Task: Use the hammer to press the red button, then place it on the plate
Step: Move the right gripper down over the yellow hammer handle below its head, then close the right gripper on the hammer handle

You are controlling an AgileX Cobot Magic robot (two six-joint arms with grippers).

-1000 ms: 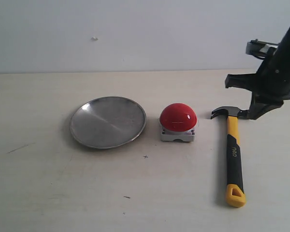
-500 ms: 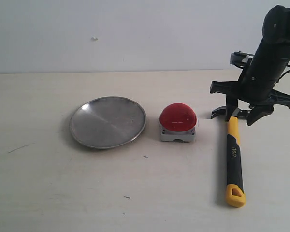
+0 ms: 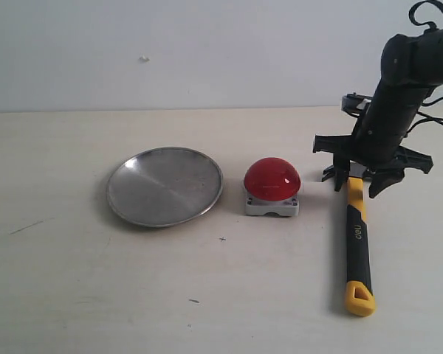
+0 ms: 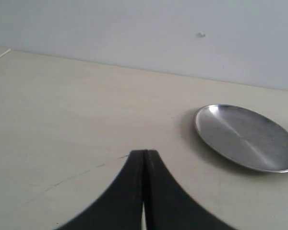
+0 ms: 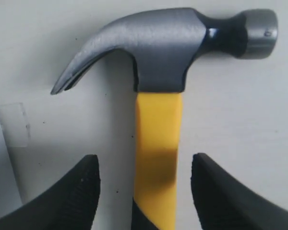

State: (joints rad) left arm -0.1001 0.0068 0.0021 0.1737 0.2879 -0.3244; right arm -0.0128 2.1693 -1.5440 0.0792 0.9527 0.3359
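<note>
The right gripper (image 3: 358,183) is spread wide over the hammer (image 3: 356,236), one finger on each side of the yellow neck just below the dark head. In the right wrist view the gripper (image 5: 145,165) shows a clear strip of table between each finger and the handle, so neither pad touches it. The hammer (image 5: 158,48) lies flat there, its curved claw on one side of the head and its round striking face on the other.

In the exterior view the hammer lies toward the right edge of the table (image 3: 96,295). Its head is on the side of the far edge and its claw points at the red button (image 3: 272,179). The black grip runs straight toward the near edge, and the yellow looped end is the part closest to the near right corner. The right arm comes down to it from above the far right corner.

The red button sits on its grey base near the middle of the table, just beside the hammer's head but apart from it. The plate (image 3: 165,186) rests beside the button, toward the left edge, with a narrow gap between the two.

The left gripper (image 4: 144,158) appears only in its own wrist view. Its two dark fingers are pressed together with nothing between them, above bare table. The plate (image 4: 245,136) lies well apart from it, closer to the far edge, where the table meets a pale wall (image 4: 134,28).
</note>
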